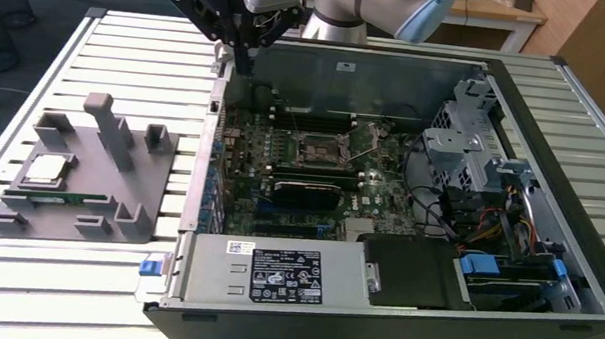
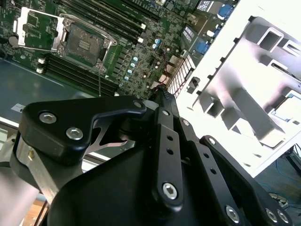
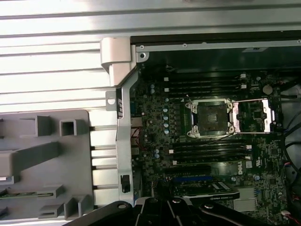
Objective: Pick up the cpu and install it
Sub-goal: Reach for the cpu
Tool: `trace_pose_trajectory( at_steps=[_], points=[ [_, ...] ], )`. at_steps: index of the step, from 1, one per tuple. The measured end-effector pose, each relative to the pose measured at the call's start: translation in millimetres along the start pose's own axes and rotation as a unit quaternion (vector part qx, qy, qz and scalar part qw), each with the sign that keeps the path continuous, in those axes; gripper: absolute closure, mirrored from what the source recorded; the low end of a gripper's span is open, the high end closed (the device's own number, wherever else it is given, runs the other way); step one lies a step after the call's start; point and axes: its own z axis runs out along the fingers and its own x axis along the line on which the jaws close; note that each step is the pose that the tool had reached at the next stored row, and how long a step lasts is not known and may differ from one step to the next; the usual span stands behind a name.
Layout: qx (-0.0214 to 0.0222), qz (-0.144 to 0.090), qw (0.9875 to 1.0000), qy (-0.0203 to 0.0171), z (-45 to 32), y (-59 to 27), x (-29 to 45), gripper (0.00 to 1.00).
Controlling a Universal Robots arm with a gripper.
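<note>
Open computer case [image 1: 399,71] on a slatted worktop [image 1: 126,55], exterior view: the gripper [image 1: 243,64] hangs at the upper middle of the frame over the case's far corner, its jaws drawn together to a narrow point with nothing between them. The cpu [image 1: 45,170] lies in a grey fixture [image 1: 159,177] at the exterior view's left, well apart from the gripper, just above a green memory stick [image 1: 54,195]. The socket [image 1: 321,148] on the motherboard stands open and unfilled.
</note>
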Motion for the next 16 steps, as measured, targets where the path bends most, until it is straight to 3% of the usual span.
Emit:
trace_pose_trajectory(
  at_steps=[16],
  points=[
    [0.0000,0.000,1.0000,0.0000,0.0,-0.5,6.1,0.89]
  ],
)
